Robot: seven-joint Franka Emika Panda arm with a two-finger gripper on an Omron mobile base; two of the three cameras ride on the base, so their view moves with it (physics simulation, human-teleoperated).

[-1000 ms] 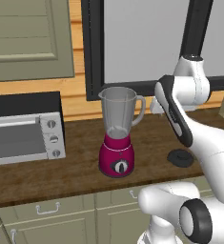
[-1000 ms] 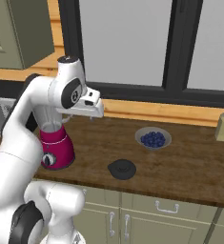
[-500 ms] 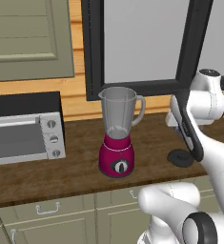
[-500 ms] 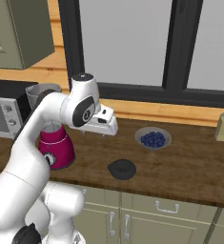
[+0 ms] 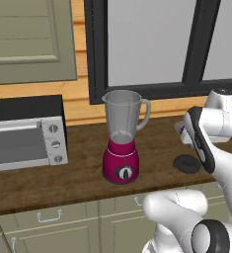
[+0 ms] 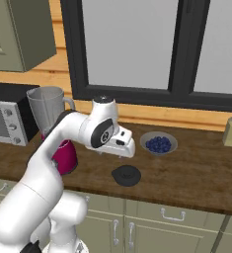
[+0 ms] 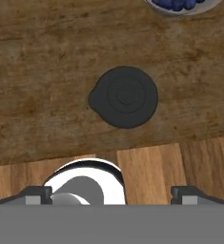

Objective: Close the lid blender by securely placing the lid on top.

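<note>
Since the earlier frames the arm has been swung away from the blender and carried to the right, so that the tool is now held above the lid; its fingers have also been spread a little further and are seen wide apart with nothing between them.

The lid is left flat on the wooden tabletop, near the front edge, well apart from the blender and just in front of a bowl. From the hand view it sits ahead of the fingertips rather than between them, so a straight descent would probably miss it or catch only its rim. Being thin and flat, it could be pushed along the wood or tipped instead of gripped. Its small spout tab could also be misaligned with the jar's spout when placed.

The blender jar appears empty and its mouth is uncovered. Blueberries are held in the bowl.
</note>
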